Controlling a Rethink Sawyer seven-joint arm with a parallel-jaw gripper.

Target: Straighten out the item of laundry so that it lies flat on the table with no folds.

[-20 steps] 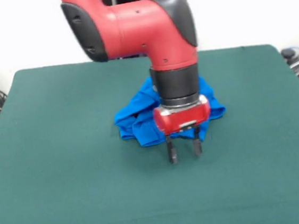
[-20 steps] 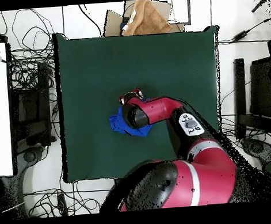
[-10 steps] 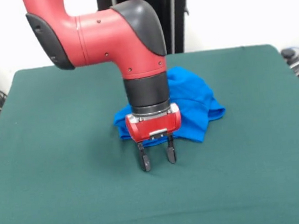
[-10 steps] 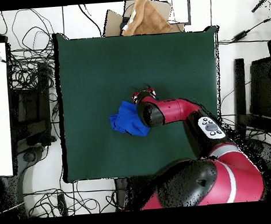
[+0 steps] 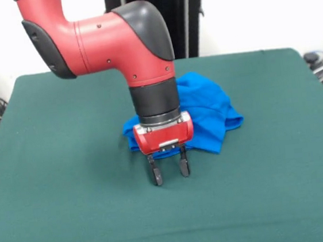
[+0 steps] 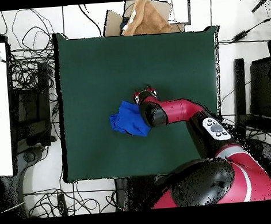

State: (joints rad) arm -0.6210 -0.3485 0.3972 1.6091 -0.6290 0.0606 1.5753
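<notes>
Gripper (image 5: 169, 168) spread, beside crumpled shirt (image 5: 207, 115)

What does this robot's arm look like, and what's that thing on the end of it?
The arm is built of thick rounded tube sections in glossy red, with black caps at the joints and a black cylindrical wrist. At its end sits the gripper: a small red block with a silver strip on its face and two short, straight black fingers. From overhead, a pale grey button panel shows on the arm.

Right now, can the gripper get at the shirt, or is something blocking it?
Probably yes. The gripper hangs open just off the near edge of the bunched blue shirt, over bare table. Nothing else lies between them.
</notes>
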